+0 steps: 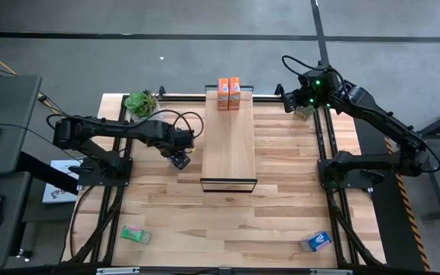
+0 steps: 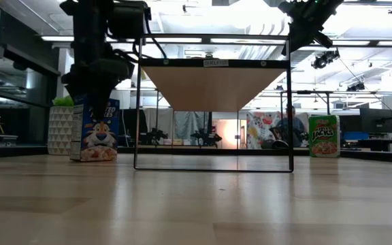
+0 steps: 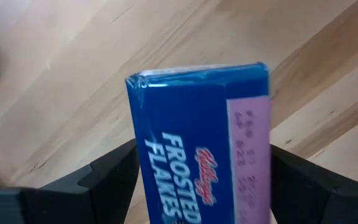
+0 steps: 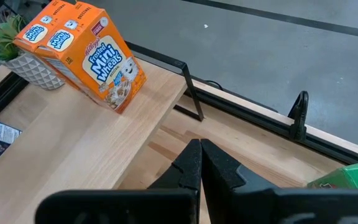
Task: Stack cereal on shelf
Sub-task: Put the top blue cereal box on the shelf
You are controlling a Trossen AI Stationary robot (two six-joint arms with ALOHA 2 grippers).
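My left gripper (image 1: 179, 159) is left of the shelf (image 1: 228, 149), a light-wood plank on a thin black frame, and is part open around a blue cereal box (image 3: 197, 137). In the low view that box (image 2: 94, 133) stands upright under the gripper (image 2: 94, 88). Two orange boxes (image 1: 228, 93) stand side by side on the shelf's far end. My right gripper (image 4: 201, 163) is shut and touches nothing, hovering past the shelf's far right corner. A green box (image 2: 324, 136) stands upright on the table beside it. Another green box (image 1: 136, 234) and another blue box (image 1: 314, 242) lie near the table's near edge. My left gripper has the blue box between its two open fingers, one finger (image 3: 114, 177) on each of two opposite sides (image 3: 143, 155). It comes from above, pointing down, at the box's upper end (image 2: 95, 102). The box is upright below the gripper, its lower end at the tabletop.
A potted green plant (image 1: 140, 103) stands at the table's far left, close behind my left arm. The shelf's black frame legs (image 2: 136, 116) rise from the table's middle. Bare wood lies between the shelf and the near edge. Desks and screens fill the room beyond.
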